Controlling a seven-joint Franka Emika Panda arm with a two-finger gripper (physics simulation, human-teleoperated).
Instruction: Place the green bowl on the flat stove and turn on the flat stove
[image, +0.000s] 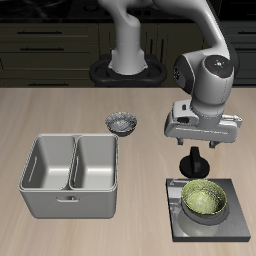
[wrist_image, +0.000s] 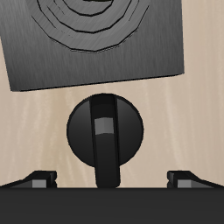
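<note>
Lower right of the exterior view, we see the green bowl (image: 204, 199) already sitting on the flat stove (image: 236, 223), w/ the gripper (image: 195, 153) open, holding nothing, directly above the knob (image: 193, 165). From the wrist cam, the knob (wrist_image: 105, 134) looks rigid, w/ a raised bar between the fingertips (wrist_image: 40, 178); we'd pinch that bar & twist.

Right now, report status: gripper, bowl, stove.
Gripper open, empty, above the stove's knob. Green bowl sits on the stove. Nothing between fingers and knob.
</note>
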